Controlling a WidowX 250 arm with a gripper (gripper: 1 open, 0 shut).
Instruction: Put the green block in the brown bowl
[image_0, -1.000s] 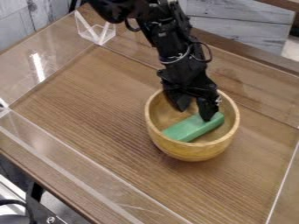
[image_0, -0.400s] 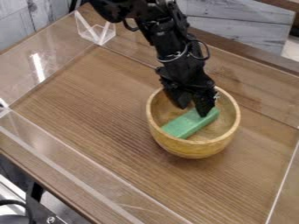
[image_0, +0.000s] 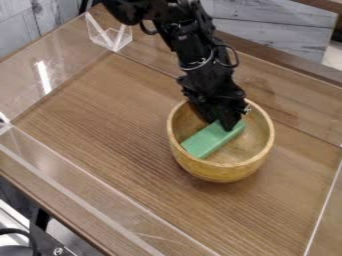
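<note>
Camera view, looking down across the wooden worktop (image_0: 94, 130) from one side: the brown bowl (image_0: 194, 165) serves as the landmark, standing toward the right of the worktop, and the green block (image_0: 210, 140) lies inside it, slanting from the bowl's floor up toward the far rim. The black arm reaches in from the far side and points steeply down into the bowl, so its gripper (image_0: 225, 120) sits over the block's upper, far end. The fingers are drawn together; they stand so close to that end of the block that a grip on it looks likely, but the dark fingers hide the contact and I cannot tell for certain. The tilt of the block makes sense either way: its length is shorter than the bowl, so it settles with one end low on the curved floor and the other leaning on the wall. Judged from this, the block is already where the task wants it, and what remains is for the fingers to let go and lift clear of the bowl.
</note>
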